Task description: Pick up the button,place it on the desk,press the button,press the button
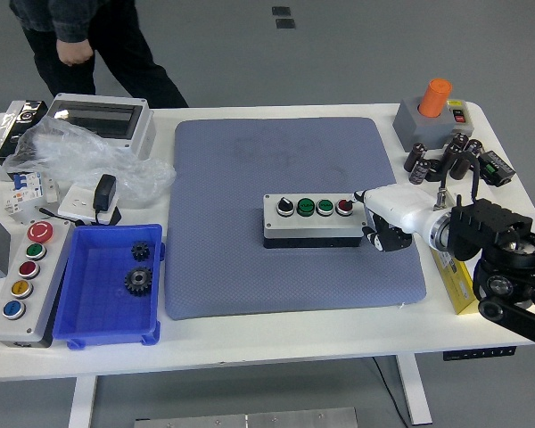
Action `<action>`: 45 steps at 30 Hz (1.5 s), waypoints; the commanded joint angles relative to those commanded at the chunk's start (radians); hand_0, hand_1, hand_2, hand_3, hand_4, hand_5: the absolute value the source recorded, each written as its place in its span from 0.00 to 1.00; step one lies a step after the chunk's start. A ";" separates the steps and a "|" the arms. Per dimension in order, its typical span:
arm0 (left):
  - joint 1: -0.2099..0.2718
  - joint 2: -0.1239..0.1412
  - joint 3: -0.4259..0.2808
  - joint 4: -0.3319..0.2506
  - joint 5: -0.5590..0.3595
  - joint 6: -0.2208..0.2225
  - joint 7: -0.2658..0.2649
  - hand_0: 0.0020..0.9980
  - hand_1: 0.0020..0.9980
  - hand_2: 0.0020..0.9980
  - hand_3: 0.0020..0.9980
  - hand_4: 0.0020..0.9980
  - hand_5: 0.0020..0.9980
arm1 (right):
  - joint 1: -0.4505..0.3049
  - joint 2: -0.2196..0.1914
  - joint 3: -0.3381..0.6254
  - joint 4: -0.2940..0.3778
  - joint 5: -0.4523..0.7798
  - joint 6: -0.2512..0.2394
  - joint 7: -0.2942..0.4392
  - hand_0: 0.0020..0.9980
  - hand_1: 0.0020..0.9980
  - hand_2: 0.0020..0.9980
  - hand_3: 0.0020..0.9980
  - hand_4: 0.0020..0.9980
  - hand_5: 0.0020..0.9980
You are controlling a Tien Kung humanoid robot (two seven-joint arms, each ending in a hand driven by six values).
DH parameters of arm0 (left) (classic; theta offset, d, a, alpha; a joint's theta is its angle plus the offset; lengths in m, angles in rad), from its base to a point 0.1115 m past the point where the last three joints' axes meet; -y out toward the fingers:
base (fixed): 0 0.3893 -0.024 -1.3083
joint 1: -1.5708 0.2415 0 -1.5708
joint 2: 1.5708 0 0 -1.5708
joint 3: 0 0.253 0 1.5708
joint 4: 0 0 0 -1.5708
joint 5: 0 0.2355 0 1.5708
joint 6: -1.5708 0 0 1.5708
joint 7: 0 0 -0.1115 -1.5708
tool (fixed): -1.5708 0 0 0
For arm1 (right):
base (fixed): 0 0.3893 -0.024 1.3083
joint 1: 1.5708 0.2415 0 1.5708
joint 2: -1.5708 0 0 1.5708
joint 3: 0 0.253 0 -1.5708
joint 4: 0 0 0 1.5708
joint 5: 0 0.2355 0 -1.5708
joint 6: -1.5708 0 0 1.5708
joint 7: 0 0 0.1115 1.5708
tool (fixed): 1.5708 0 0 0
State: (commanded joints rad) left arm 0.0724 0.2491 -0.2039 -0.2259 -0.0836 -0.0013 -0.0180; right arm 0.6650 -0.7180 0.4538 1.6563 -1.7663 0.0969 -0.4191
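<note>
A grey button box [314,219] with a black knob, two green buttons and a red button lies on the blue-grey mat [290,214] right of centre. My right hand [377,218] comes in from the right and touches the box's right end. Its white index finger [367,198] points at the box's top corner beside the red button [344,207], while the dark fingers curl below against the box's end. It holds nothing. My left hand is out of view.
A larger button station [24,279] and a blue bin [107,285] with two gears sit front left. Plastic wrap, a breaker box [102,120] and a charger are back left. An orange-knob box [430,111] and capacitors [446,159] stand back right. A person [80,45] walks at the far left.
</note>
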 joint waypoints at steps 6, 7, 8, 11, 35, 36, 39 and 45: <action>0.000 0.000 0.000 0.000 0.000 0.000 -0.002 0.71 0.77 0.69 0.70 0.75 0.50 | 0.002 0.008 -0.007 -0.015 0.004 -0.003 0.003 0.35 0.41 0.26 0.80 0.48 0.00; 0.000 0.001 0.000 0.000 0.001 0.000 -0.002 0.71 0.77 0.69 0.70 0.75 0.50 | 0.003 0.009 -0.009 -0.018 0.004 -0.003 0.004 0.35 0.41 0.26 0.80 0.48 0.00; -0.001 0.001 -0.001 0.000 0.001 0.000 -0.002 0.71 0.77 0.69 0.70 0.75 0.50 | 0.003 0.010 -0.010 -0.019 0.004 -0.003 0.004 0.35 0.41 0.26 0.80 0.48 0.00; -0.001 0.001 -0.002 0.000 0.002 0.001 -0.003 0.71 0.77 0.69 0.70 0.75 0.50 | 0.004 0.012 -0.012 -0.023 0.003 -0.003 0.003 0.35 0.40 0.26 0.80 0.48 0.00; -0.001 -0.003 0.009 0.002 -0.006 -0.003 0.000 0.72 0.77 0.69 0.69 0.74 0.50 | -0.055 0.012 0.133 -0.007 0.027 -0.124 0.092 0.34 0.40 0.26 0.79 0.48 0.00; 0.000 -0.004 0.009 0.002 -0.007 -0.003 0.001 0.72 0.77 0.69 0.69 0.74 0.50 | -0.062 0.016 0.144 -0.009 0.028 -0.138 0.101 0.34 0.40 0.26 0.79 0.48 0.00; 0.002 -0.005 0.010 0.003 -0.009 -0.004 0.003 0.72 0.77 0.69 0.69 0.74 0.50 | -0.080 0.027 0.174 -0.011 0.029 -0.169 0.120 0.34 0.40 0.26 0.79 0.48 0.00; 0.006 -0.006 0.013 0.004 -0.015 -0.005 0.005 0.72 0.77 0.69 0.69 0.74 0.50 | -0.117 0.040 0.222 -0.013 0.028 -0.189 0.130 0.50 0.60 0.62 0.83 0.81 0.23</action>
State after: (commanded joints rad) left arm 0.0782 0.2432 -0.1906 -0.2223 -0.0985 -0.0059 -0.0127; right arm 0.5482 -0.6782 0.6758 1.6428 -1.7386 -0.0919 -0.2887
